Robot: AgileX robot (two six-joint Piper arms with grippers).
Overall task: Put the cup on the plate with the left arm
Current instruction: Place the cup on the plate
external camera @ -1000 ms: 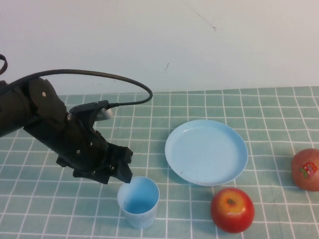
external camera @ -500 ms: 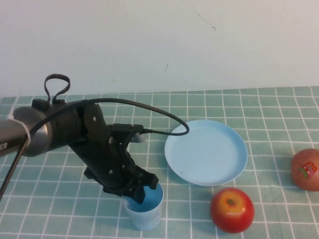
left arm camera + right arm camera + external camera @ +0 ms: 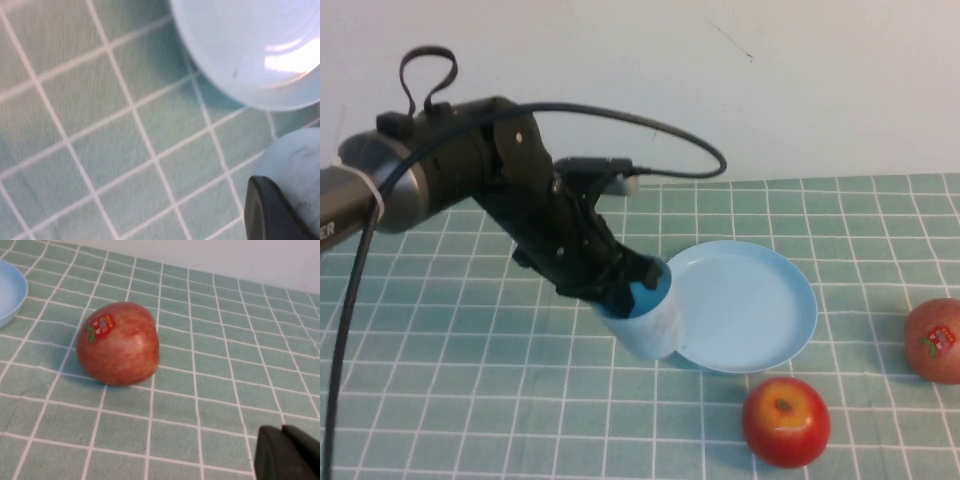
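Observation:
My left gripper (image 3: 632, 284) is shut on the rim of the light-blue cup (image 3: 652, 322). The cup hangs tilted above the cloth, right at the left rim of the round light-blue plate (image 3: 750, 300). In the left wrist view one black finger (image 3: 267, 207) presses against the cup's wall (image 3: 295, 160), with the plate (image 3: 250, 45) just beyond. The right gripper (image 3: 286, 450) does not appear in the high view. Its wrist view shows its two fingers together over the cloth with nothing between them.
A red apple (image 3: 785, 420) lies in front of the plate. A second, stickered apple (image 3: 934, 340) sits at the right edge, close to the right gripper (image 3: 117, 342). A green checked cloth (image 3: 470, 400) covers the table, and a white wall stands behind.
The left gripper closed on the cup's rim at the front of the table, lifted it and carried it back and right to the plate's left edge. Its arm swung up and over.

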